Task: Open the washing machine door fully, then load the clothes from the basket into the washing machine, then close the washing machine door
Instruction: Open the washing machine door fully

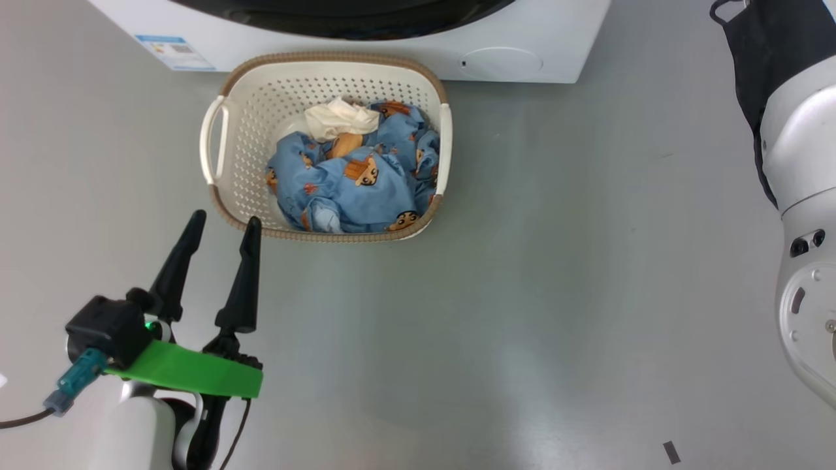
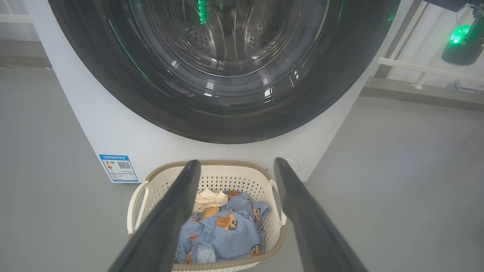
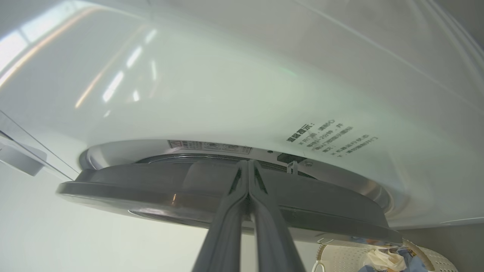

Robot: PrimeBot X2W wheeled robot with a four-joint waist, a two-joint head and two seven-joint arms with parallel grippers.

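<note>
Basket [image 1: 255, 130]: stood on the grey floor [image 1: 555, 261]; taken as the landmark for every place below.
Clothes [image 1: 356, 183]: heaped inside the basket; the light blue printed pieces are crowded toward its right and near walls; 1 cream cloth [image 1: 339, 117] is laid on top, toward its far wall.
Machine [image 1: 562, 32]: placed just behind the basket's far rim; a blue label [image 1: 175, 52] is stuck low on its front, beyond the basket's left handle.
Door [image 2: 234, 124]: seen above and behind the basket; its black rim and glass bowl are faced toward the basket; whether it is latched cannot be told.
Left gripper [image 1: 225, 219]: released; its 2 fingers are spread apart with nothing between them; held near the basket's near left corner, tips pointed toward the basket.
Right gripper [image 3: 248, 166]: clenched; its 2 fingers are pressed together with nothing held; the tips are set at the door's rim edge, above the basket.
Right arm [image 1: 797, 143]: seen well to the right of the basket.
</note>
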